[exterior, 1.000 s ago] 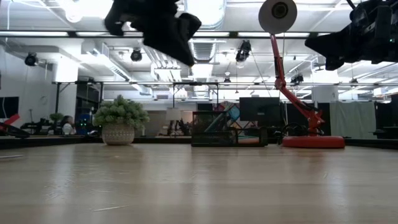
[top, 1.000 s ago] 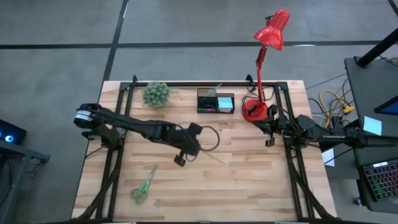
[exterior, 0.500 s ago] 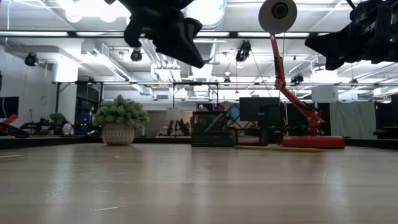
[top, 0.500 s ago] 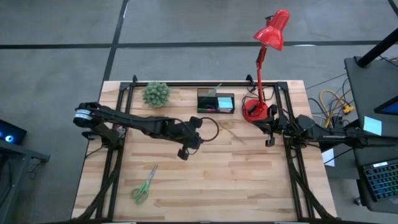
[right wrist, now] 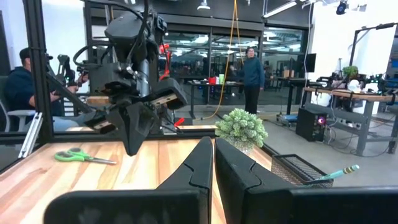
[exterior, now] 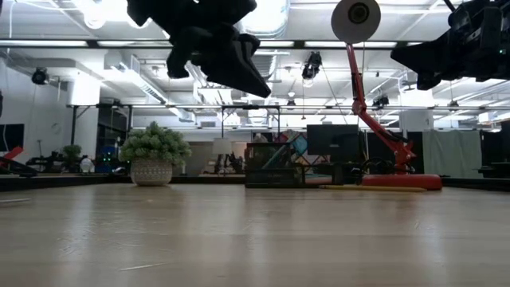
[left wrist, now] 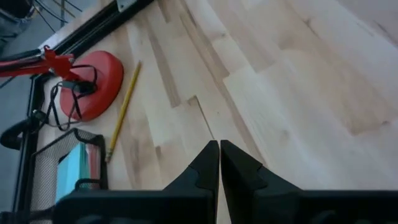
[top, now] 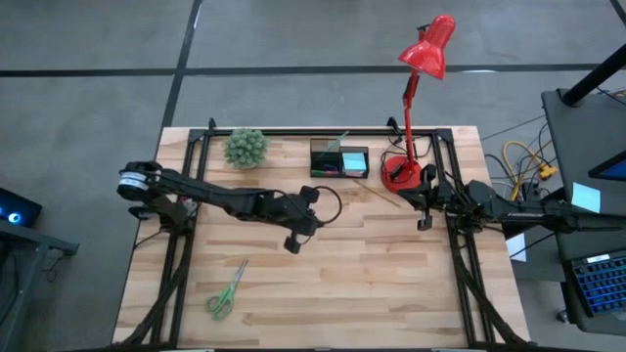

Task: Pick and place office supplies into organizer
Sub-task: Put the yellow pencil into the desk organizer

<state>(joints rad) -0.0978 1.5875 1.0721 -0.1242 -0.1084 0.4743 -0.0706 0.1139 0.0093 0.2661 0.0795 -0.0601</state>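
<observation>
My left gripper is shut and hangs in the air over the table's middle, touching nothing; in its wrist view the fingers are closed above bare wood. The yellow pencil lies flat on the table near the lamp base and also shows in the left wrist view. The black organizer stands at the far edge with light-blue sticky notes and a teal pen inside. The green-handled scissors lie flat near the left front. My right gripper waits shut at the table's right edge.
A small potted plant stands left of the organizer. The red desk lamp's round base sits right of it, its cord beside it. Black frame rails run along both table sides. People show in the room beyond.
The yellow pencil has gone from up by my left gripper's fingers to the table's far right, and now lies by the lamp base. My left gripper has drifted a little toward the right and far edges, staying shut and above the table.
</observation>
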